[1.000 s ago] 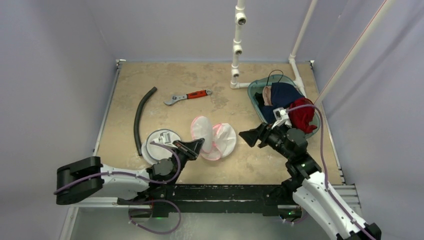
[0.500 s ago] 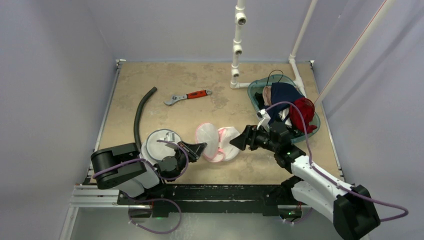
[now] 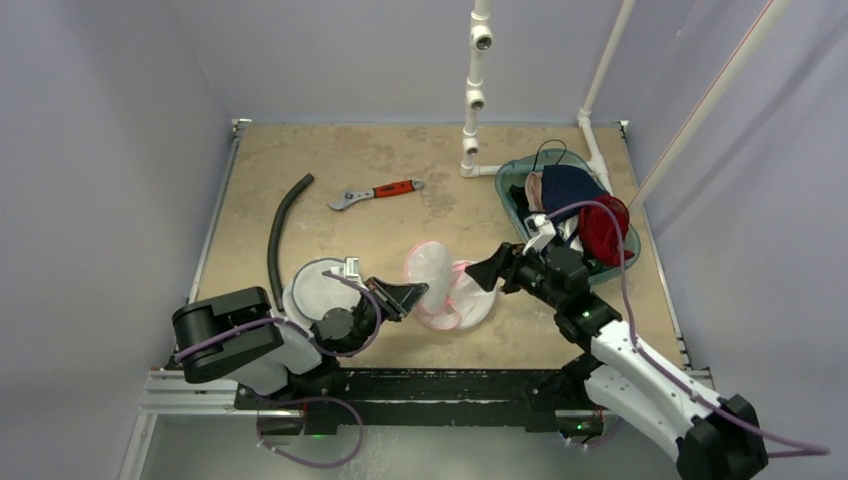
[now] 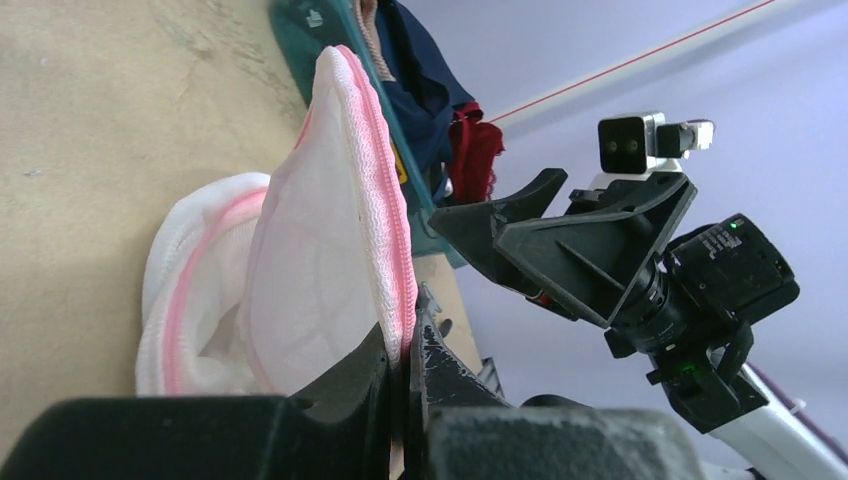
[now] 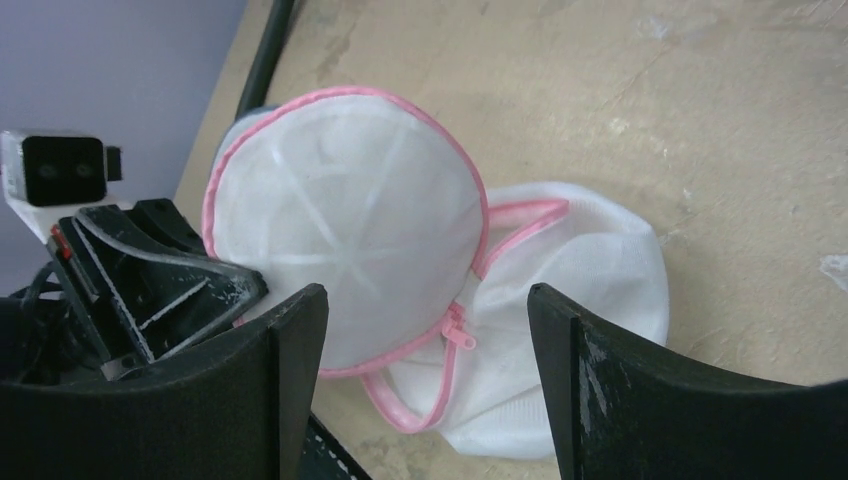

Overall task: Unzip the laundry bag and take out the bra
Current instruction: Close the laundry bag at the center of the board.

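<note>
Left claw is clenched on the pink rim of the mesh laundry bag at the near middle of the bench, holding one dome upright. The other dome lies flat. Right claw is released, hovering just right of the bag. Halves are splayed with the zipper pull at their junction, so the zip looks mostly open. No bra visible outside the bag, so extraction is not yet done.

Top view looks down, wrist views close, opposed, sharing laundry bag
</note>
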Action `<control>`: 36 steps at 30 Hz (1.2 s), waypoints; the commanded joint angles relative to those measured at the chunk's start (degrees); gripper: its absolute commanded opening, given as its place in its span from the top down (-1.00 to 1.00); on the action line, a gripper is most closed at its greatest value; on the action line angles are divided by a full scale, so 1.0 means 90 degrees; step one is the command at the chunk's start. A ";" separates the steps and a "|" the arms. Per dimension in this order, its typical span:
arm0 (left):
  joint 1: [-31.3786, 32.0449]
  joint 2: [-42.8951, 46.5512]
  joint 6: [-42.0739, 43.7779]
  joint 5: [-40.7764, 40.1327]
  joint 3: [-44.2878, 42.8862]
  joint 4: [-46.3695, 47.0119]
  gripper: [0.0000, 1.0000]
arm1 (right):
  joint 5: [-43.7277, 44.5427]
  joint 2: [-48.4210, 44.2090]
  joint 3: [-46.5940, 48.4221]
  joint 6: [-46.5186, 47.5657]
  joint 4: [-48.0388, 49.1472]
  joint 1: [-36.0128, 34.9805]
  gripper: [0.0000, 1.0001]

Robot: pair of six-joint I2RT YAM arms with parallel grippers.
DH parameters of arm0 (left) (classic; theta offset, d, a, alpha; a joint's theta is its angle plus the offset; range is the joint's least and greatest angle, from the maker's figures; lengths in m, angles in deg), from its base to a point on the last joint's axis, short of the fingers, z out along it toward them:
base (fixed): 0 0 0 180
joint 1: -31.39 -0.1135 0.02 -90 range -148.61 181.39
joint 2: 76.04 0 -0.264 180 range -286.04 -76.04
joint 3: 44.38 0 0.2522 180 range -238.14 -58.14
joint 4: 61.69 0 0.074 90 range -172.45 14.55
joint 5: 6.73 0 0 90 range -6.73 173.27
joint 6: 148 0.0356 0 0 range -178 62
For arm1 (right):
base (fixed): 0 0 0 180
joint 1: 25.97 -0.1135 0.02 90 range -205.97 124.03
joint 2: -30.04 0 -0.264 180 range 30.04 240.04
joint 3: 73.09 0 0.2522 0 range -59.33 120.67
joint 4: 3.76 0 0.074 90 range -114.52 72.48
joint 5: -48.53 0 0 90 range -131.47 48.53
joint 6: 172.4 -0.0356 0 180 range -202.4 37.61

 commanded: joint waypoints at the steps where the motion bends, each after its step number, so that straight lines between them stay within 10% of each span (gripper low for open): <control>1: -0.0020 0.0307 -0.0007 0.0299 -0.0188 0.1930 1.00 | 0.0838 -0.0958 0.0119 -0.0185 -0.0661 -0.0012 -0.53; 12: 0.0090 0.0504 -0.0347 0.0785 -0.0911 0.0826 1.00 | 0.1442 -0.2345 0.0266 -0.0260 -0.1777 -0.0004 -0.57; 31: 0.0463 -0.1686 -0.1178 0.0912 -0.1076 0.1976 1.00 | 0.1505 -0.2978 0.0277 -0.0599 -0.2346 -0.0002 -0.60; 36: 0.0469 -0.1613 -0.1036 0.0754 -0.0845 0.1534 0.27 | 0.1513 -0.2973 0.0282 -0.0587 -0.2352 -0.0002 -0.60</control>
